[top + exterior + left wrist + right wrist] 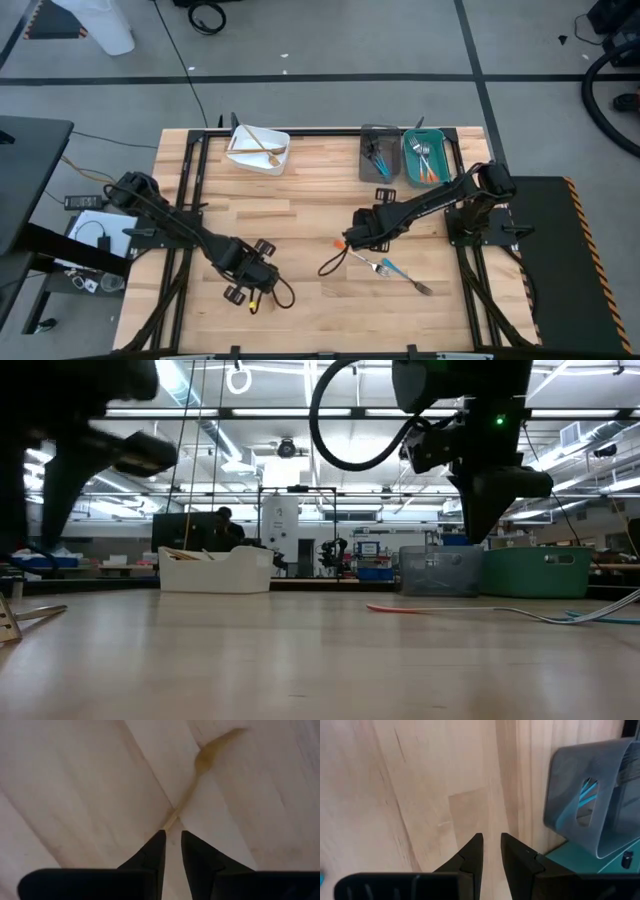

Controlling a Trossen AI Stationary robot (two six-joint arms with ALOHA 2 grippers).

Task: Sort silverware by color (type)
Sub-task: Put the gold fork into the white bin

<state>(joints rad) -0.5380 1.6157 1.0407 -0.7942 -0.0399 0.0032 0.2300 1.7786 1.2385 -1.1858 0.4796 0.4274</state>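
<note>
A thin gold fork (200,775) lies on the wooden table; its handle end (167,824) stands right at the gap of my left gripper (171,837). That gripper hangs near the table's front left (248,278), pointing down, fingers a little apart. My right gripper (491,840) is open over bare wood at mid-table (355,238), holding nothing. Beside it lie an orange-handled metal fork (372,264) and a blue-handled one (400,272). My left gripper comes from above, with the gold fork's handle end (167,824) just ahead of its parted fingertips (159,840). Whether either finger touches the handle, I cannot tell. The fork runs on away from the fingers at a slant.
Three bins stand along the far edge: a white one (258,150) holding gold pieces, a grey one (378,155) with blue-handled pieces, and a teal one (424,155) with orange-handled forks. Bare wood lies between the arms.
</note>
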